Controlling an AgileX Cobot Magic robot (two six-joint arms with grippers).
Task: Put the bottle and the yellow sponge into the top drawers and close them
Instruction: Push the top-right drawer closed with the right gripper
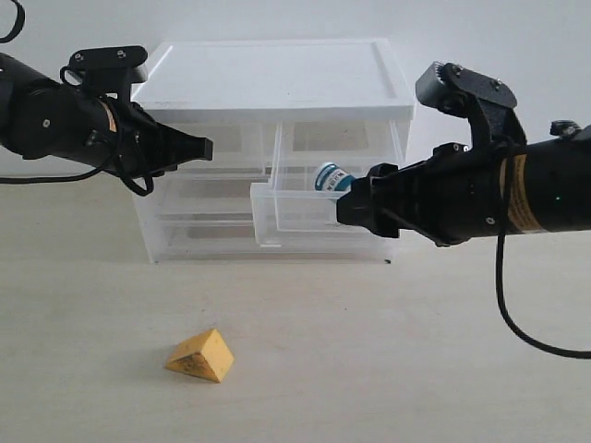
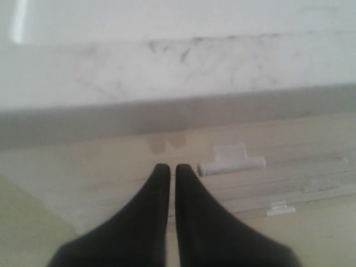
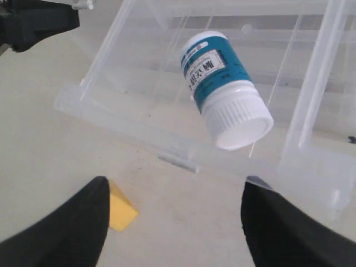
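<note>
The bottle (image 1: 331, 177) (image 3: 225, 89) lies tilted inside the pulled-out right top drawer (image 1: 277, 208) (image 3: 133, 119), free of any grip. My right gripper (image 1: 343, 209) (image 3: 173, 192) stands open just in front of it, fingers wide apart, nothing between them. The left top drawer (image 1: 231, 148) is pushed in; its tab handle (image 2: 232, 162) shows beside my left gripper (image 1: 209, 148) (image 2: 169, 168), which is shut and empty right at the drawer front. The yellow sponge (image 1: 200, 356) (image 3: 121, 209) lies on the table in front of the cabinet, away from both grippers.
The white drawer cabinet (image 1: 277, 78) stands at the back of the pale table (image 1: 388, 360), with two wider drawers under the top pair. A lower drawer's handle (image 2: 280, 209) shows in the left wrist view.
</note>
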